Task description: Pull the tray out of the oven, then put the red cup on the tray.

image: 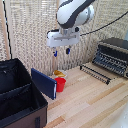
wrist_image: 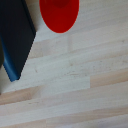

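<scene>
**Above the red cup: approach for pickup**

Above the red cup (image: 60, 84), the claw (image: 61, 51) hangs well clear, its fingers apart and holding nothing. The red cup stands on the counter (image: 95, 102), just beside a blue panel (image: 44, 83). Across the counter from the red cup, the oven (image: 114, 55) shows its tray (image: 111, 62), apparently drawn forward. Judged step: cup pickup. Next move: turn the open claw, staying high above the counter.

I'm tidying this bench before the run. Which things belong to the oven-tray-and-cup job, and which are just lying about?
Job:
oven
tray
red cup

Lying about:
large black open case
dark blue flat panel
white bowl, yellow contents
</scene>
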